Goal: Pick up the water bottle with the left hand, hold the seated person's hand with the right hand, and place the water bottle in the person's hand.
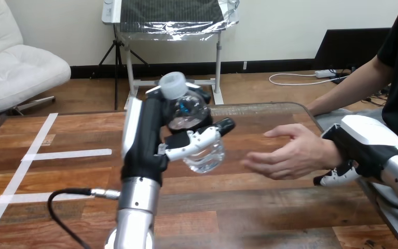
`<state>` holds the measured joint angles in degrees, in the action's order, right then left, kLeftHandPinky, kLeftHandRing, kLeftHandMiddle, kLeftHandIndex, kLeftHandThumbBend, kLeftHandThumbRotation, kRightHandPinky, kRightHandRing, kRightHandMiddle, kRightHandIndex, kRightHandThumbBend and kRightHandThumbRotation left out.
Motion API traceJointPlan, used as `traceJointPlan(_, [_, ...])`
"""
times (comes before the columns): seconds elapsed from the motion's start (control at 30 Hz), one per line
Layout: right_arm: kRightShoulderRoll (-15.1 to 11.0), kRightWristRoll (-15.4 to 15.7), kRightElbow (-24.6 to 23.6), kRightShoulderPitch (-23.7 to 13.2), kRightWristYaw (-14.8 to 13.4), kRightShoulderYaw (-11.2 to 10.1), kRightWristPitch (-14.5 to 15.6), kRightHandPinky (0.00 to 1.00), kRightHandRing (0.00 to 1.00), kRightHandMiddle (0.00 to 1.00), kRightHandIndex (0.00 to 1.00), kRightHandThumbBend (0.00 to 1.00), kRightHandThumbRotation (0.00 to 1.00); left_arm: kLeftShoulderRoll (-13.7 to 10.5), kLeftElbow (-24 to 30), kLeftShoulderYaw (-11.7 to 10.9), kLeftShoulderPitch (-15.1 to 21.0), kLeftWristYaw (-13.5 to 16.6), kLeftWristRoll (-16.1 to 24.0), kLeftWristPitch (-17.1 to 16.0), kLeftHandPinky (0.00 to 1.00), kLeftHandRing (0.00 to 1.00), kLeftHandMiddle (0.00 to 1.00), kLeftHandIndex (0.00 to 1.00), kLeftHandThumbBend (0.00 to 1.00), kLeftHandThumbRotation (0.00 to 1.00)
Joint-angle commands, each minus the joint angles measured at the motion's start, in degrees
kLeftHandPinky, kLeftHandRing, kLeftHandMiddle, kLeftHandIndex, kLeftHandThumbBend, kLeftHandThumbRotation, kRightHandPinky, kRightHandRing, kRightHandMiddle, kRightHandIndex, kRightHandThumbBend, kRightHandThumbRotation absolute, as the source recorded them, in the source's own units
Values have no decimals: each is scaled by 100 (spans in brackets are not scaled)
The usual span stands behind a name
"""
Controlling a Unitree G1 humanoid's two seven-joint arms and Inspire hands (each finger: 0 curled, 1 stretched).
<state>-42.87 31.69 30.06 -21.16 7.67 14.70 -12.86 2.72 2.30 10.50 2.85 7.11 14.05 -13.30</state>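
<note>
Clear plastic with a white cap: the water bottle (189, 111) is up off the wooden table (72, 176), just left of the person's hand (290, 153), with a gap between the 2. It tilts, its cap leaning away from the person's hand. My left hand (147, 137) is wrapped round the bottle, thumb (196, 141) across its lower half, and carries it alone. The person's hand lies open, palm turned toward the bottle and fingers stretched out, not touching it. Behind the person's hand, on the wrist, sits my right hand (365, 137). Its white back covers the wrist from above and 1 fingertip (334, 179) curls out beneath, so I read it as clasped round the wrist. White tape strips (67, 154) on the table lie well left of the person's hand, beyond the bottle.
</note>
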Motion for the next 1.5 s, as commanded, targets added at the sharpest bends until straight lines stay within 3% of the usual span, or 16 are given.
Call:
traceJointPlan(0.0, [-143,-1,-343,-118,-58,-233,1,20,24,31,34,73,0,288,126,113,572,52,-23,-77,39,40,43,46,69,0])
traceJointPlan(0.27, [-132,-24,-534,-80,25,-264,126,20,24,30,34,73,0,332,95,218,661,75,-34,30,39,40,42,46,70,0])
traceJointPlan(0.83, [-139,13,-779,-36,-52,-294,25,18,22,28,32,74,0,387,70,403,782,60,-103,167,40,40,42,45,71,0])
traceJointPlan(1.47, [-145,78,-1155,27,-36,-292,69,16,21,27,30,74,0,382,-116,529,830,81,-134,1,39,40,42,46,70,0])
